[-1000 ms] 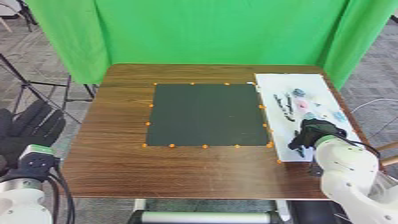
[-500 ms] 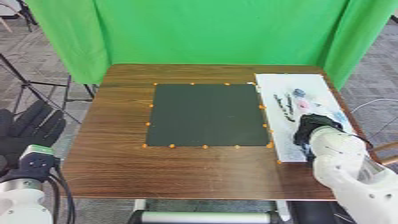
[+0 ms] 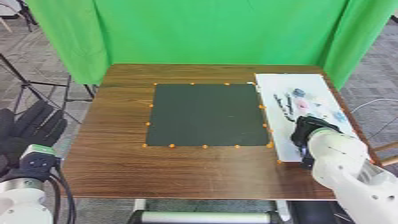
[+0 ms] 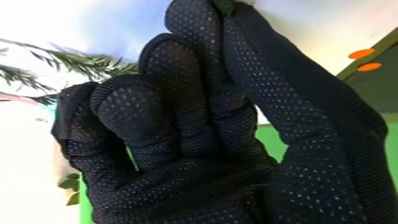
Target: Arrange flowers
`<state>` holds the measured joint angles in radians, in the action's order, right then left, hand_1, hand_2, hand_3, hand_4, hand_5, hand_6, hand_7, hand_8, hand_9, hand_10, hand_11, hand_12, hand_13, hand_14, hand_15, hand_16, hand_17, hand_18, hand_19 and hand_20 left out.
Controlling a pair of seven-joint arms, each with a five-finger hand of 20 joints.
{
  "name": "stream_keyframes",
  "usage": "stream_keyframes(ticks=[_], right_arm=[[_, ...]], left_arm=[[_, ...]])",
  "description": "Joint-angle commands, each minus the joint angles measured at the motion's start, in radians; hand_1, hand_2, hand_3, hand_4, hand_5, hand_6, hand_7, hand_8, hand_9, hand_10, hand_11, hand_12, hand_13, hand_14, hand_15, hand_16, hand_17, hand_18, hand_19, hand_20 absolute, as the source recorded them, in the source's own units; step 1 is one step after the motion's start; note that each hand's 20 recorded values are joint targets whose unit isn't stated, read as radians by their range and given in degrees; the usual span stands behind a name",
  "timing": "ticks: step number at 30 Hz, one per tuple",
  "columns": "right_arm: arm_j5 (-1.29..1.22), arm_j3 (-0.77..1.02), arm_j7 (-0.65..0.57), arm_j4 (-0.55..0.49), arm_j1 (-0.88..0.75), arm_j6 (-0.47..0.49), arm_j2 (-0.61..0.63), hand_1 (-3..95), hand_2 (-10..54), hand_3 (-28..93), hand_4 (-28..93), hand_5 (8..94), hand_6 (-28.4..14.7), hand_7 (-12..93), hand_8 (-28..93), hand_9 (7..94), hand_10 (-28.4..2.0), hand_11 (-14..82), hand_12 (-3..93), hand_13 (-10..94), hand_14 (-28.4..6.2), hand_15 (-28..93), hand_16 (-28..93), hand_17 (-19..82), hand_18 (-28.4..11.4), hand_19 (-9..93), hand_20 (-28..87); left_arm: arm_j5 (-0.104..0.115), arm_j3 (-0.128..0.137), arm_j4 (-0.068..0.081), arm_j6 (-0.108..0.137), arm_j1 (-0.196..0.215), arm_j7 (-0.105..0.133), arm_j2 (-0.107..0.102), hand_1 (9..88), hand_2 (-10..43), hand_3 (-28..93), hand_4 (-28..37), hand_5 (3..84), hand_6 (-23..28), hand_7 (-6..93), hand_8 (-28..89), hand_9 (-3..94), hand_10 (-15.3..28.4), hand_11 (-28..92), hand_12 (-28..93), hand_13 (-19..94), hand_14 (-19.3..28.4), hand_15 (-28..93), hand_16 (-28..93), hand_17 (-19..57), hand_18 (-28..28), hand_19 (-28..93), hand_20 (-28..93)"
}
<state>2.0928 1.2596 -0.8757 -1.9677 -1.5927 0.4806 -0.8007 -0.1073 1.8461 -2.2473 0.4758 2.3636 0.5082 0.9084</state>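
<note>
OK, right robot hand (image 3: 307,130) now over the near half of the white sheet (image 3: 287,81), its arm swung slightly inward versus the first frame. Fingers curled, thumb against a neighbouring fingertip, gap about closed, apparently pinching a small green stem piece (image 4: 225,6). Grasp probably just made, so lift and carry likely next; thin stem could slip. Left robot hand (image 3: 34,129) off the worktop's (image 3: 107,170) left side, fingers straight, holding nothing, unchanged. Leafy sprigs (image 4: 78,62) lie near the right one. Farther up the sheet: dark sprigs (image 3: 288,106), pink flower (image 3: 302,104), then blue flower (image 3: 298,93), all unmoved. Dark mat (image 3: 204,115) alongside, probable target; arranging seems early.
</note>
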Motion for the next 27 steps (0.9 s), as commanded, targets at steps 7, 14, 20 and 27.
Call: stream_keyframes(ticks=[7, 14, 20, 27], right_arm=[[0.093, 0.005, 0.094, -0.147, -0.056, -0.286, 0.038, 46.3, -9.5, 77, -6, 78.0, -2.9, 44, 27, 92.1, -4.7, 26.1, 57.5, 90, -6.9, 51, 38, 60, -22.0, 93, 30], [-0.05, -0.209, 0.088, -0.065, 0.239, -0.267, -0.118, 45.7, -9.5, 78, -6, 78.1, -3.0, 44, 28, 92.2, -4.9, 26.1, 58.4, 90, -6.8, 50, 40, 60, -21.9, 93, 31], [-0.143, -0.399, 0.075, 0.055, 0.458, -0.219, -0.266, 46.1, -9.5, 77, -6, 78.1, -3.3, 44, 29, 91.8, -5.2, 26.5, 58.7, 90, -7.2, 51, 40, 59, -22.0, 93, 31], [-0.242, -0.552, 0.064, 0.2, 0.605, -0.193, -0.378, 46.2, -9.5, 77, -6, 77.9, -3.3, 44, 29, 91.4, -5.5, 26.8, 58.9, 89, -7.7, 51, 41, 58, -22.6, 93, 32]], left_arm=[[0.002, 0.002, -0.004, -0.003, 0.014, 0.002, 0.003, 25.4, 12.0, 72, -28.3, 46.9, 8.1, 20.2, -12, 42.0, 15.2, 28, 9, 31, 17.4, 54, -10, -4.0, 15.7, 43, 14], [0.015, 0.007, -0.005, 0.005, 0.022, 0.007, -0.003, 25.5, 12.0, 72, -28.3, 46.8, 8.1, 20.3, -12, 41.9, 15.3, 28, 9, 31, 17.3, 54, -10, -4.0, 15.7, 43, 14], [0.016, -0.011, 0.005, 0.013, 0.0, 0.002, -0.014, 25.5, 11.9, 72, -28.3, 46.8, 8.0, 20.4, -12, 41.9, 15.2, 28, 9, 31, 17.3, 54, -10, -4.0, 15.7, 43, 14], [0.005, -0.017, 0.014, 0.004, -0.024, -0.002, -0.031, 25.5, 12.0, 72, -28.3, 46.9, 8.1, 20.3, -12, 41.8, 15.4, 28, 9, 31, 17.2, 54, -10, -4.0, 15.7, 43, 14]])
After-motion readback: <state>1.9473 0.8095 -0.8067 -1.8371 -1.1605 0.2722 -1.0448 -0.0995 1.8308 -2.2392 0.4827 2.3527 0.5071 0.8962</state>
